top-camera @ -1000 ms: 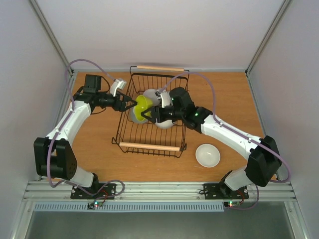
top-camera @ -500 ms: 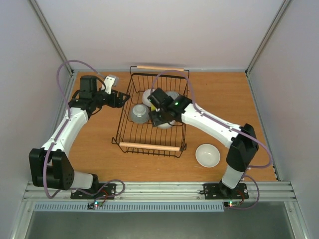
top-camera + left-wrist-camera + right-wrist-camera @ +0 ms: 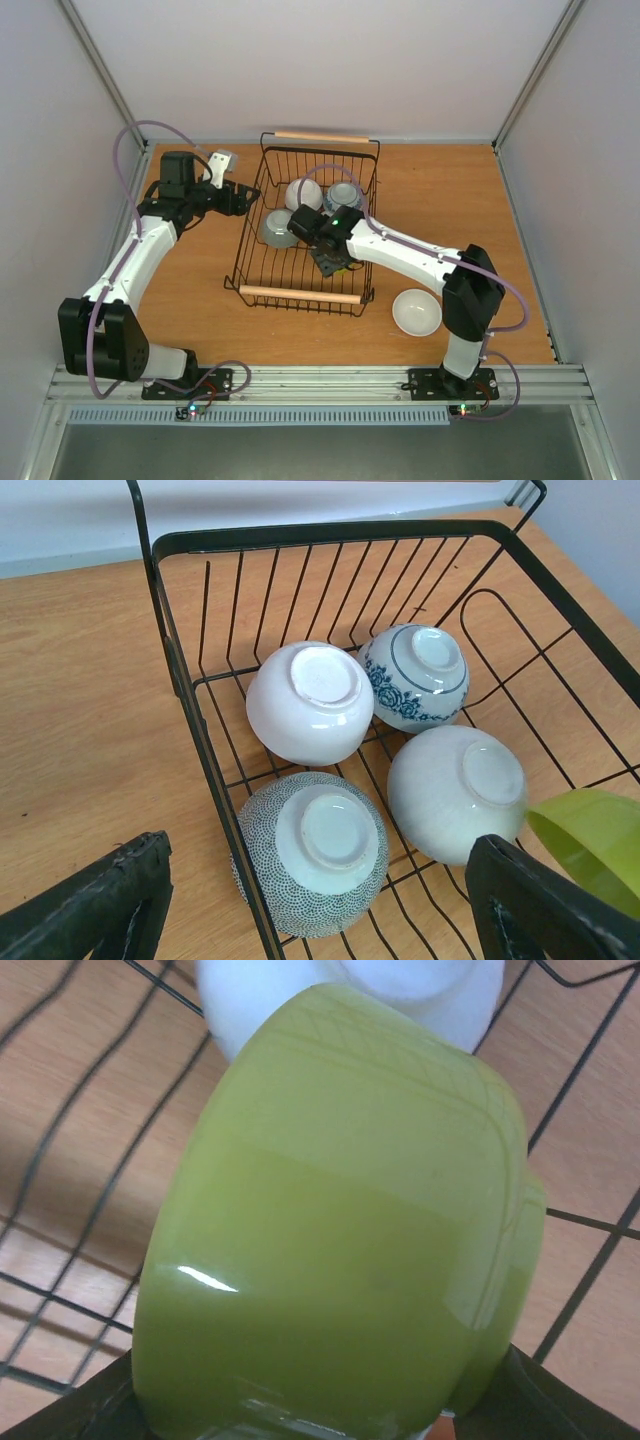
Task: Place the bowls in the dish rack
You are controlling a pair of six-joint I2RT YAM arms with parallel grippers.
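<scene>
top cam: rack (image 3: 300,294) in the middle of table (image 3: 200,300), long axis front to back. inside it show white bowl (image 3: 303,192), blue bowl (image 3: 346,195) and grey bowl (image 3: 277,228), all bottoms up; r arm covers the rest. spare bowl (image 3: 416,312) sits on the wood right of rack, near its front corner. l gripper (image 3: 245,197) is just outside rack's left wall, jaws apart, nothing in them. r gripper (image 3: 335,262) is down inside rack, jaws hidden from here. l wrist cam: adds a 4th upturned one, pale bowl (image 3: 460,792), right beside blue & white, plus green bowl (image 3: 590,840) tilted at the right edge. l fingers (image 3: 95,910) are wide apart and empty, by rack's left rim. r wrist cam: green bowl fills the frame, on its side over rack wires, clamped betw r fingers (image 3: 570,1400) at the bottom corners. whitish bowl (image 3: 350,990) is just behind it, can't tell which.
</scene>
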